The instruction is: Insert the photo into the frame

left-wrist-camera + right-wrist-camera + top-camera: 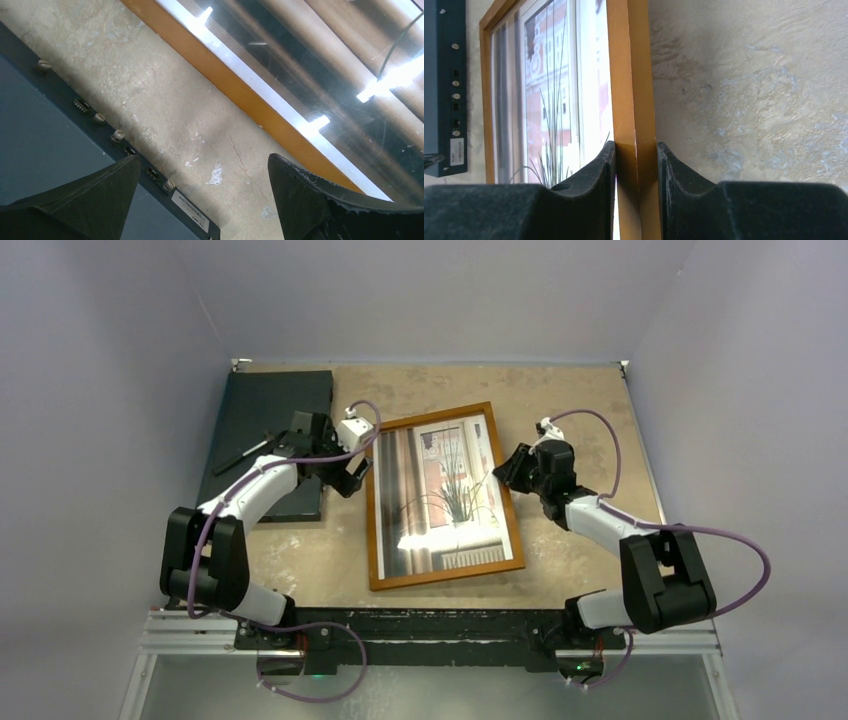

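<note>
Two grippers here. My right gripper (636, 150) pinching frame (447, 576) border; photo (445, 495) lying inside, mid table (580, 400). My left gripper (203, 157) hanging wide open. Aiming for soft pinch, frame flat.

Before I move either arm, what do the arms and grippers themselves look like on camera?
Both arms match: the left arm and right arm have white links between chunky black joint housings, with a purple cable looping along each. The left gripper and right gripper have matte black, wedge-shaped fingers tapering to blunt tips. No markings are visible.
</note>
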You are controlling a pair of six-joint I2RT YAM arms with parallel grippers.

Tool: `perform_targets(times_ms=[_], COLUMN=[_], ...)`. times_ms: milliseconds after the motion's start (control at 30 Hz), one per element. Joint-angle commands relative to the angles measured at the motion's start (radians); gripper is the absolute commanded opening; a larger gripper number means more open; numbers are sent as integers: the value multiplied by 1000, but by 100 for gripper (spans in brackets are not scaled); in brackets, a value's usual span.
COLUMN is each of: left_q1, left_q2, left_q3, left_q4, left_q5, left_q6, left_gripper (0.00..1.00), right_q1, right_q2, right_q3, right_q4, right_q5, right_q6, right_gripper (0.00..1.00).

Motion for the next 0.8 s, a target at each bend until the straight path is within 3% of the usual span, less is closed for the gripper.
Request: perform_targets(times_ms=[0, 100, 133, 167, 200, 300, 400, 500, 633, 767], left_q1=[7, 24, 33, 43, 54, 70, 72, 72, 72, 72], left_q2=[-30, -28, -33, -35, -38, -47, -43, -29, -35, -14], left_q3=[21, 25, 23, 20, 19, 17, -1, -36, -198, -315], left_q4=[61, 75, 83, 94, 102, 126, 201, 294, 531, 740], left_q5=[-44, -83, -90, -95, -97, -129, -266, -396, -445, -487], left_q6=[-84, -120, -131, -144, -158, -189, -279, -340, -333, -291], left_gripper=[98, 99, 99, 99, 99, 100, 100, 100, 100, 100], right_q1=[-13, -13, -14, -15, -15, -23, -61, -99, -102, -115], right_q2=[-11, -19, -22, -26, -28, -37, -54, -49, 40, 149], right_q3=[6, 14, 20, 26, 34, 67, 109, 138, 160, 204], right_q4=[-21, -37, -49, -54, -65, -90, -108, -114, -79, -82], right_q5=[120, 151, 165, 173, 180, 214, 289, 479, 775, 880], right_q6=[-52, -50, -49, -52, -56, -67, -73, -65, -92, -95], right_gripper=[38, 59, 69, 92, 98, 99, 99, 99, 99, 99])
